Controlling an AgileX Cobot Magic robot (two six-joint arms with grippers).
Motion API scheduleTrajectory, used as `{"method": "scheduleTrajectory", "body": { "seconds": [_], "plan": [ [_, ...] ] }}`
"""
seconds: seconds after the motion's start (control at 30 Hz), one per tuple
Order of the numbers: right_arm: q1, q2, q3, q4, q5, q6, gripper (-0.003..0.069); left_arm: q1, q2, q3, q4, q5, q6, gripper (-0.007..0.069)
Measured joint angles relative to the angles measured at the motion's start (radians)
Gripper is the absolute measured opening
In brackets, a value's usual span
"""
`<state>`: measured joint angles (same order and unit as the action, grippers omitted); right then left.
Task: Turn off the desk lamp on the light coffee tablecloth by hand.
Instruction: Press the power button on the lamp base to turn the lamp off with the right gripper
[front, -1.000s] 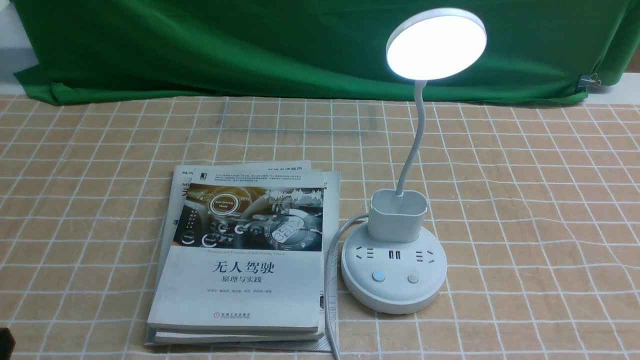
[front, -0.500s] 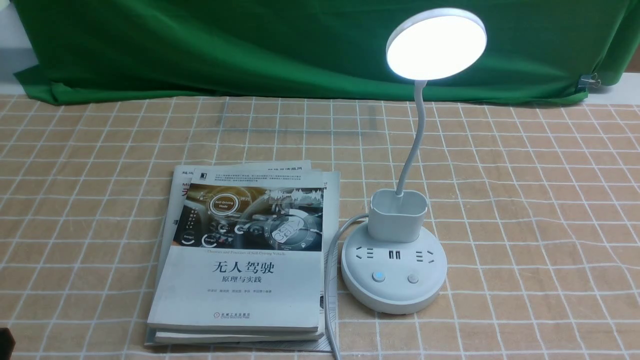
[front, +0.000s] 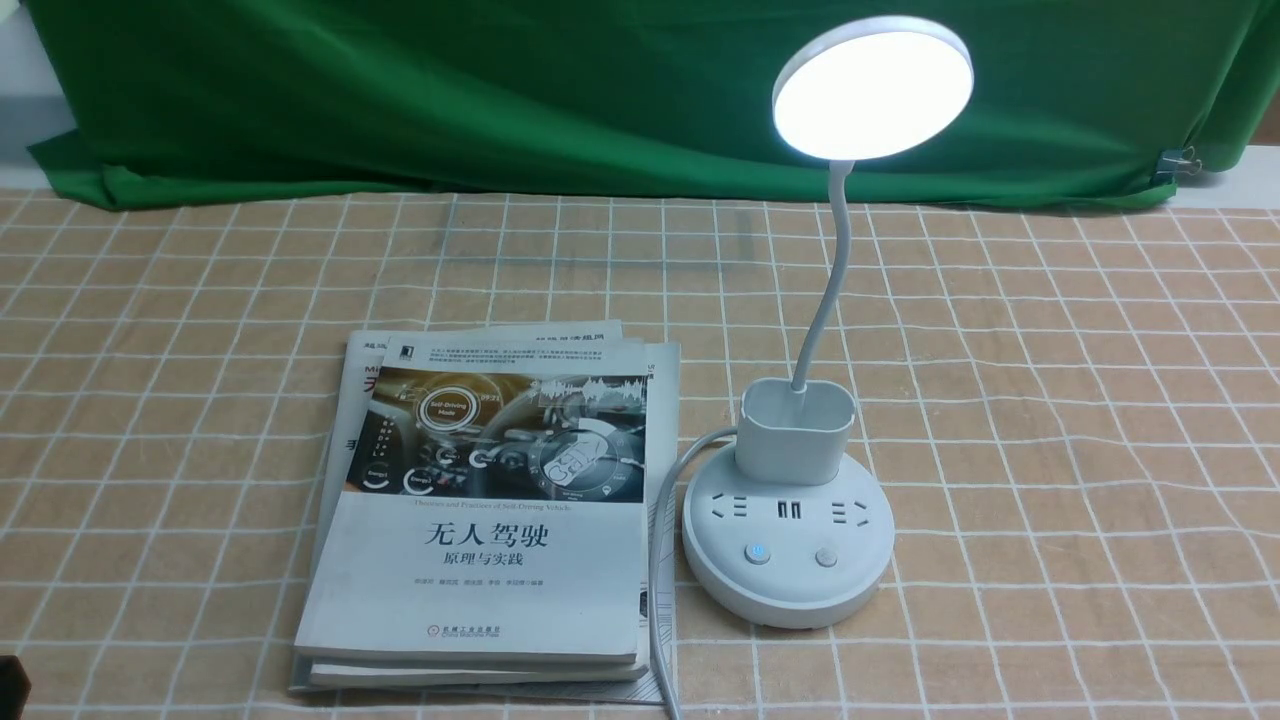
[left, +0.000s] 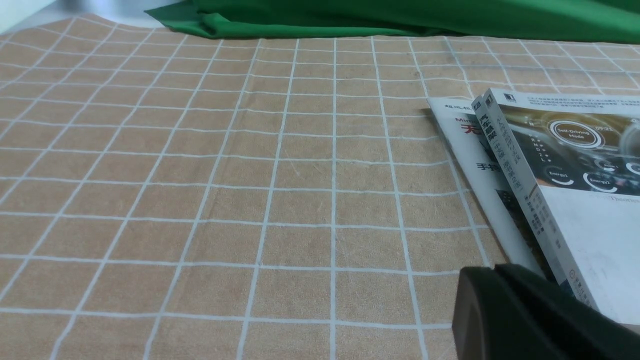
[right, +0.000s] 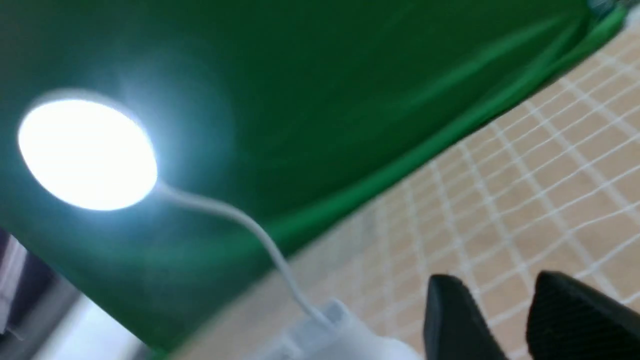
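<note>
The white desk lamp (front: 790, 520) stands right of centre on the light coffee tablecloth (front: 1050, 400). Its disc head (front: 872, 88) is lit, and the base carries a blue-lit button (front: 758, 553) and a plain button (front: 826, 557). No hand shows near it in the front view. In the right wrist view my right gripper (right: 500, 282) is open and empty above the cloth, with the glowing lamp head (right: 87, 155) and the blurred cup (right: 340, 325) off to one side. My left gripper (left: 495, 270) is shut with nothing in it, low over the cloth beside the books.
A stack of books (front: 490, 510) lies just left of the lamp base, and the lamp's white cord (front: 660, 560) runs along its edge. A green draped cloth (front: 400, 90) closes off the back. A dark edge (front: 10, 685) shows at the front left corner.
</note>
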<state>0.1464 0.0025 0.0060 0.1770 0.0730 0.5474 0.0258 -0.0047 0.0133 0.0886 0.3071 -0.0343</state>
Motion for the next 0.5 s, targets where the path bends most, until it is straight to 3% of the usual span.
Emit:
{"method": "scheduleTrajectory", "body": {
  "seconds": [0.2,0.33,0.5],
  "plan": [
    [0.008,0.0,0.0,0.0,-0.051,0.057,0.0195,0.0,0.0,0.0,0.0,0.0,0.0,0.0004],
    [0.057,0.051,-0.083,0.001,0.101,-0.051,0.0063,0.0,0.0,0.0,0.0,0.0,0.0,0.0004],
    [0.139,0.294,-0.33,0.001,0.339,-0.241,0.0039,0.0,0.0,0.0,0.0,0.0,0.0,0.0004]
  ]
}}
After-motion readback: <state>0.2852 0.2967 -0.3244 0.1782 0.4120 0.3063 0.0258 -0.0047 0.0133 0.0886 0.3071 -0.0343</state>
